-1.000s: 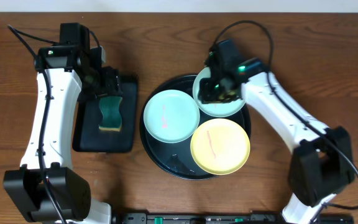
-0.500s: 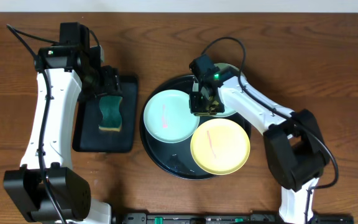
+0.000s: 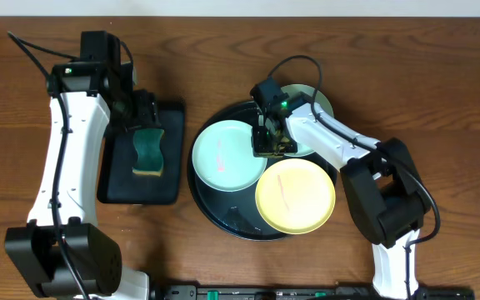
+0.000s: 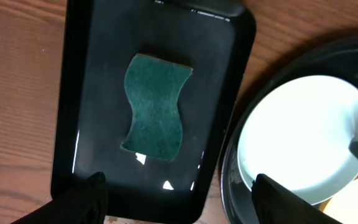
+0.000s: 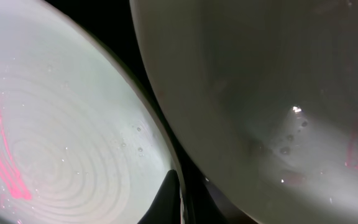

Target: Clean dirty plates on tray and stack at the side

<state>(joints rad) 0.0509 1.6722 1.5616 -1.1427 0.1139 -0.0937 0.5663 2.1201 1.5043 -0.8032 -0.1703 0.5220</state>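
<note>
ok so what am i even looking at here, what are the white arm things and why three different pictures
The white things are two robot arms, left and right, at a wooden table, each ending in a two-finger gripper. The wide picture comes from a camera fixed above; the other two come from cameras on the wrists. A round black tray holds a mint plate, a second mint plate and a yellow plate. Beside it a small rectangular tray carries a green sponge. The left gripper hangs open over that tray, holding nothing. The right gripper is down between the mint plates; it grips one by the rim.
</note>
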